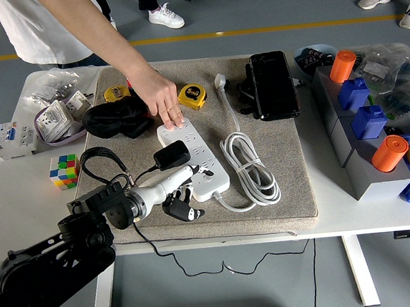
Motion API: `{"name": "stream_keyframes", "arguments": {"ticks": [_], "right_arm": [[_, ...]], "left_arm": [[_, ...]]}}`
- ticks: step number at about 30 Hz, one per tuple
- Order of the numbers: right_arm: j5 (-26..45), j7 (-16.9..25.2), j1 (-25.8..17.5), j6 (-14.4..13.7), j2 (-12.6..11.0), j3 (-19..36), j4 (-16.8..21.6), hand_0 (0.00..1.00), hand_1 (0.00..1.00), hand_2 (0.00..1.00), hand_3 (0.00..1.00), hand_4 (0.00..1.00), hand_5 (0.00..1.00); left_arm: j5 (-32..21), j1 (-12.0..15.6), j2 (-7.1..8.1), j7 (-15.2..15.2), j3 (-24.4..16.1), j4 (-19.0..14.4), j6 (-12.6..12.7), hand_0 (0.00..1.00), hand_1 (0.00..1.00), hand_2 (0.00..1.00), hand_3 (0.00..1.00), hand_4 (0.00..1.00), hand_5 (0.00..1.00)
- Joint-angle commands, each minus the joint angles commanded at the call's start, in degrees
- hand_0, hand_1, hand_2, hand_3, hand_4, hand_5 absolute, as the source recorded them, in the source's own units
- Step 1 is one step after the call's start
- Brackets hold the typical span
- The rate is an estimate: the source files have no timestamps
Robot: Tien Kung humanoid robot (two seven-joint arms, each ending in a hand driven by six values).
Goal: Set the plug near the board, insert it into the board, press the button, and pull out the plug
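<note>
One robot hand is in view: the left hand [178, 196], at the near-left edge of the white power strip [193, 159] on the grey mat [292, 167]. Its fingers curl downward, seemingly holding nothing, though the view there is poor. The black plug [171, 155] rests on the strip's left side, tilted, its cable [102, 162] looping back leftward. A person's hand [159, 94] presses down on the strip's far end. A coiled white cord [250, 167] lies just right of the strip.
</note>
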Motion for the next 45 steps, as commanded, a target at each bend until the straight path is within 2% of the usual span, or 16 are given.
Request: {"name": "stream_keyframes", "arguments": {"ticks": [14, 37, 43, 45], "right_arm": [[0.0, 0.0, 0.2, 0.0, -0.3, -0.4, 0.1, 0.594, 0.646, 0.603, 0.503, 0.788, 0.502], [-0.1, 0.1, 0.0, 0.0, -0.1, -0.1, 0.1, 0.594, 0.646, 0.603, 0.502, 0.788, 0.504], [-0.1, 0.1, 0.0, -0.1, 0.0, 0.1, 0.1, 0.594, 0.645, 0.602, 0.502, 0.788, 0.504], [-0.1, 0.1, 0.0, 0.0, 0.0, 0.1, 0.0, 0.594, 0.645, 0.602, 0.502, 0.788, 0.504]], "left_arm": [[0.7, -1.3, -1.12, 0.5, 0.7, 3.2, -0.7, 0.042, 0.102, 0.168, 0.878, 0.789, 0.002], [0.3, -1.8, -0.94, 2.0, 1.9, 4.0, -2.5, 0.042, 0.103, 0.169, 0.85, 0.789, 0.002], [0.4, -1.6, -0.92, 1.2, 1.0, 3.8, -2.1, 0.042, 0.103, 0.169, 0.852, 0.787, 0.002], [0.3, -1.5, -0.87, -0.1, 0.2, 3.6, -1.2, 0.042, 0.103, 0.169, 0.852, 0.787, 0.002]]}}
